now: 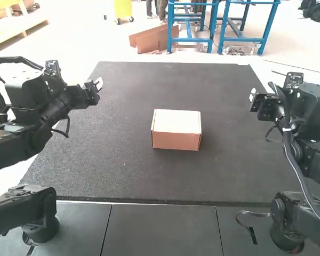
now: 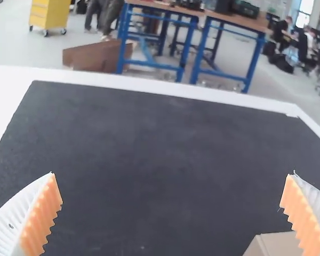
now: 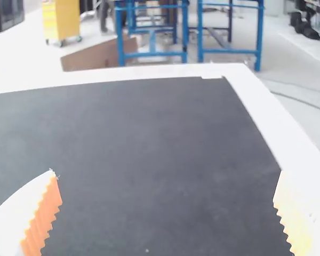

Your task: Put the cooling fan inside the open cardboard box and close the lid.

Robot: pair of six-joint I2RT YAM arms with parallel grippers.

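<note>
Two pincers: both spread apart, each holding nothing
left pincer (image 1: 94, 88) (image 2: 170, 177): hovers over the left edge of the mat, pointing forward toward the far edge
right pincer (image 1: 254, 101) (image 3: 166, 176): hovers at the right edge of the mat, pointing forward
cardboard box (image 1: 176, 129) (image 2: 272, 245): sits on the mat about midway between the pincers, well apart from both, lid flaps shut, top flat
mat (image 1: 122, 160): black, covers most of the worktop (image 3: 277, 122); a white rim shows along the far and side edges
open room: bare mat on every side of the box, wide gaps to both pincers
writing: box top and front face look plain brown
</note>
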